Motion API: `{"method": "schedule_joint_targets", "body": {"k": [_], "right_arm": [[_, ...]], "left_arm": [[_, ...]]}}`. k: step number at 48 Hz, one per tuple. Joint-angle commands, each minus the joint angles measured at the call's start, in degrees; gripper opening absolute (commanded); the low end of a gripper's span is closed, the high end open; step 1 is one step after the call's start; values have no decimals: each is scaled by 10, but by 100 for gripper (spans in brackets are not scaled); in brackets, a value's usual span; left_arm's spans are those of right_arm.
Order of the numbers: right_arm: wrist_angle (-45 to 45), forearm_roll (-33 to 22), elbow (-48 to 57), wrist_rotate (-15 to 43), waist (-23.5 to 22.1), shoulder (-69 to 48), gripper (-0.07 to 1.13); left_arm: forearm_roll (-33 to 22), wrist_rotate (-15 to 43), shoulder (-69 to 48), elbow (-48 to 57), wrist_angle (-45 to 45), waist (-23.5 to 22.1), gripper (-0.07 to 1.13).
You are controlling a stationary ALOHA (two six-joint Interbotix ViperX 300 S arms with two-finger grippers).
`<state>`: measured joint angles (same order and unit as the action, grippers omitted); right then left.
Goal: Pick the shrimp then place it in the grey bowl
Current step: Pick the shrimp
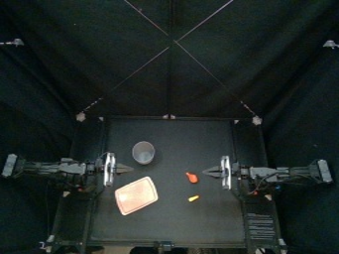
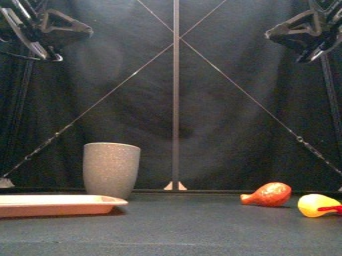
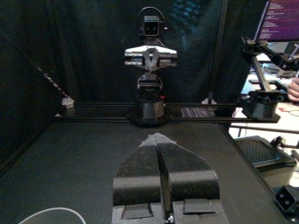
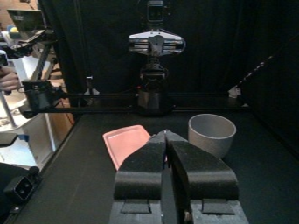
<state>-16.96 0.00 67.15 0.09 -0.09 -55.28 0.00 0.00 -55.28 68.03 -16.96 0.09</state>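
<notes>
Grey cup (image 1: 145, 152) open from above, pink tray (image 1: 138, 196) near its front

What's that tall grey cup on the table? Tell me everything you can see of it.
The tall grey cup is a speckled tumbler without handles, stone-like in look, with straight sides rounding in at the base and an open mouth. It stands upright on the black table, left of the middle and toward the back, behind the pink tray with a gap between them. From above it looks empty. Nothing touches it but the table.
</notes>
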Motion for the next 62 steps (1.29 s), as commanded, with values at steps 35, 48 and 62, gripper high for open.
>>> {"method": "schedule_joint_targets", "body": {"k": [35, 48, 62], "right_arm": [[48, 40, -63, 4, 72, 200, 63], [48, 98, -57, 3, 74, 227, 83], [118, 103, -69, 4, 104, 289, 83]], "left_arm": [[-4, 2, 12, -12, 64, -2, 14], [-5, 2, 12, -14, 62, -2, 14], [-4, 2, 12, -14, 45, 2, 14]]}}
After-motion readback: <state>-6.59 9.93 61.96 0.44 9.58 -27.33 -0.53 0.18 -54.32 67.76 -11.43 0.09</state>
